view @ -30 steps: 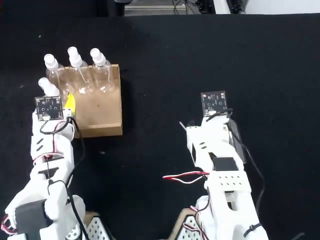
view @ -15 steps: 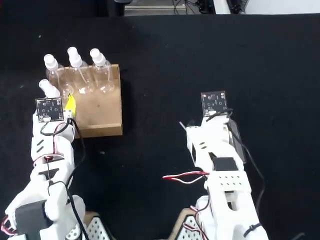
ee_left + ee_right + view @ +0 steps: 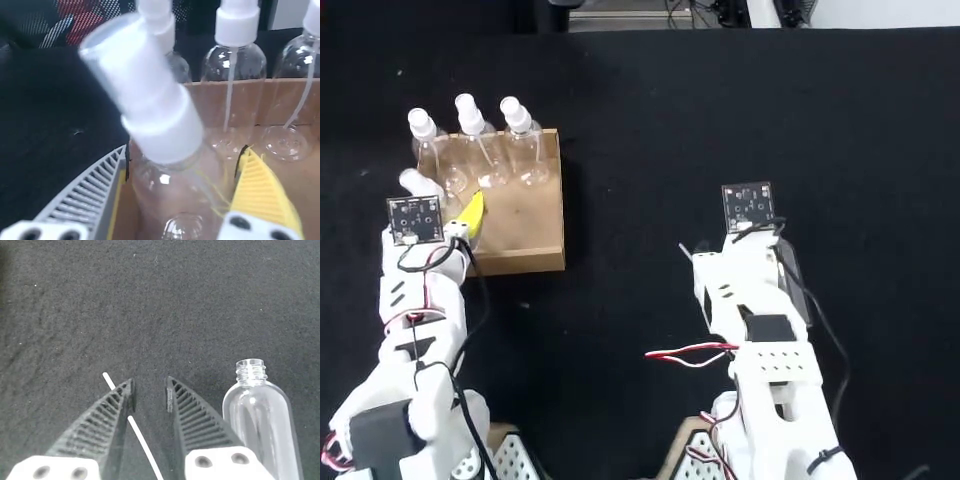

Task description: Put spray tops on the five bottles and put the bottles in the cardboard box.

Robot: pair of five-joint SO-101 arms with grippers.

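Closest in, the right gripper hovers low over the black cloth, jaws a little apart on nothing, with an uncapped bottle lying just beside it. Further along, the left gripper is spread either side of a tilted capped bottle at the edge of the cardboard box — three more bottles stand upright at its far end.

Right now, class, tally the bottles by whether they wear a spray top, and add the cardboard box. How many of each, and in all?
Bottles with spray tops: 4
Bottles without a top: 1
Cardboard boxes: 1
Total: 6
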